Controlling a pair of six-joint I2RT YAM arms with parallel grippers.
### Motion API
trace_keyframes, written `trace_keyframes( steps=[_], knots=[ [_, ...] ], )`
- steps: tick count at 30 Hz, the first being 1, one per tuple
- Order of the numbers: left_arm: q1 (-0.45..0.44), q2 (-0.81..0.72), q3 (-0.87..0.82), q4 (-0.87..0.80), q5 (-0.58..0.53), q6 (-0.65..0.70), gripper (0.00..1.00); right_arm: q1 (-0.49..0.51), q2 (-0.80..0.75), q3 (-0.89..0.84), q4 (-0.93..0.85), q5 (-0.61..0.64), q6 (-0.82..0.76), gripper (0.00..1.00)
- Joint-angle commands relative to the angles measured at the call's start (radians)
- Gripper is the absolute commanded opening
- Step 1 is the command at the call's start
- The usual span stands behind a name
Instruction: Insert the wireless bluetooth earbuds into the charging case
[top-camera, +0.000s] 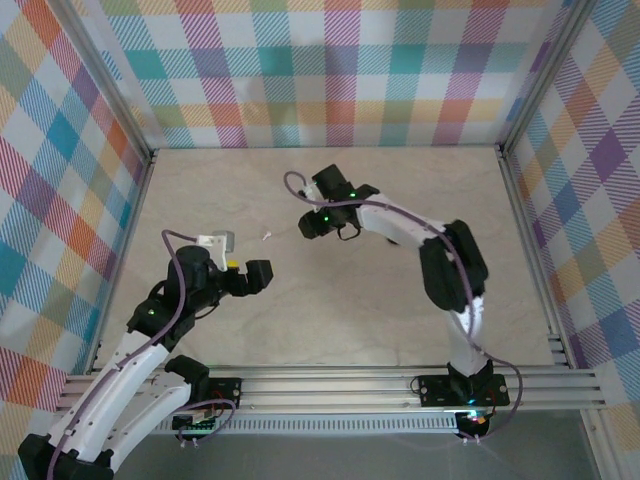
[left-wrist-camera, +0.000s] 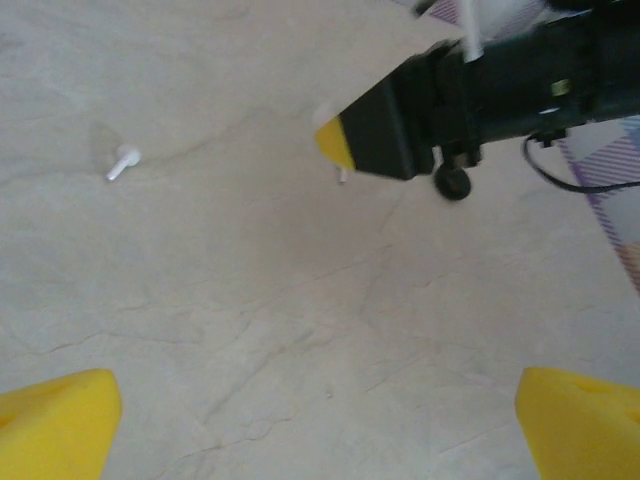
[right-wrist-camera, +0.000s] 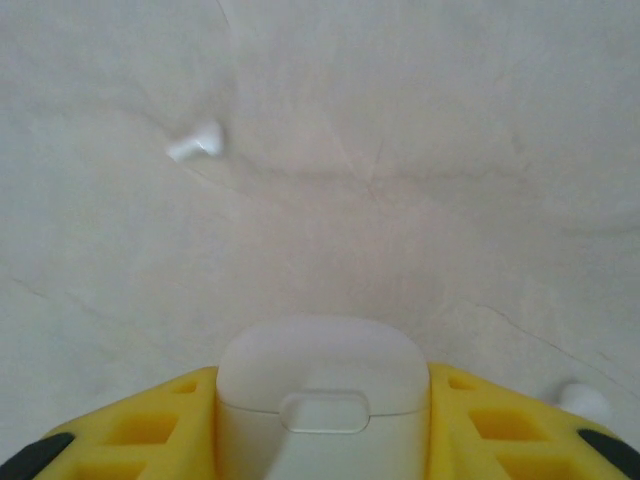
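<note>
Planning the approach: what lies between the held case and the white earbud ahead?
Only bare table between charging case and white earbud, in the right wrist view.

Lab cell: plaid walls (top-camera: 330, 70), aluminium frame (top-camera: 330, 385)

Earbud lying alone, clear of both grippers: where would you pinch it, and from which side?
Probably from straight above, pinching across the earbud where stem meets head. It lies flat on the table, and the rounded head alone would likely slip.
</note>
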Motion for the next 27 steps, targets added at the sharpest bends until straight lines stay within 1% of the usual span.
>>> trace_keyframes(
  steps=[1, 3, 5, 6, 7, 8, 9, 12, 13, 14, 17, 22, 27],
  knots=[
    [0.016, -0.021, -0.015, 0.092, 0.088, -0.025, 1.0, 0.006, -0.151, -0.092, 0.182, -0.01, 0.225, 0.34],
    [0.015, -0.031, -0.037, 0.204, 0.145, -0.022, 0.98, 0.006, -0.226, -0.156, 0.208, -0.005, 0.321, 0.34],
    [0.009, -0.033, -0.074, 0.349, 0.216, -0.003, 0.94, 0.006, -0.303, -0.206, 0.215, 0.005, 0.424, 0.31],
    [0.0, -0.032, -0.096, 0.428, 0.228, 0.001, 0.93, 0.01, -0.337, -0.224, 0.219, 0.008, 0.463, 0.3],
    [-0.018, -0.026, -0.128, 0.532, 0.227, 0.009, 0.91, 0.016, -0.375, -0.247, 0.224, 0.01, 0.503, 0.27],
    [-0.05, -0.014, -0.157, 0.639, 0.214, 0.038, 0.9, 0.027, -0.412, -0.274, 0.241, 0.023, 0.534, 0.27],
    [-0.089, 0.002, -0.173, 0.709, 0.19, 0.079, 0.9, 0.04, -0.442, -0.295, 0.255, 0.04, 0.557, 0.27],
    [-0.232, 0.093, -0.158, 0.839, 0.113, 0.279, 0.91, 0.075, -0.527, -0.326, 0.264, 0.085, 0.614, 0.31],
    [-0.268, 0.134, -0.155, 0.894, 0.099, 0.33, 0.91, 0.083, -0.545, -0.328, 0.258, 0.09, 0.629, 0.31],
    [-0.291, 0.176, -0.155, 0.963, 0.08, 0.353, 0.92, 0.092, -0.564, -0.33, 0.262, 0.092, 0.64, 0.31],
    [-0.308, 0.297, -0.151, 1.139, 0.038, 0.35, 0.9, 0.11, -0.599, -0.328, 0.256, 0.104, 0.652, 0.31],
    [-0.309, 0.445, -0.148, 1.356, -0.031, 0.298, 0.87, 0.12, -0.631, -0.343, 0.253, 0.101, 0.674, 0.31],
    [-0.309, 0.509, -0.135, 1.464, -0.057, 0.261, 0.85, 0.123, -0.654, -0.368, 0.261, 0.108, 0.684, 0.31]
  ],
)
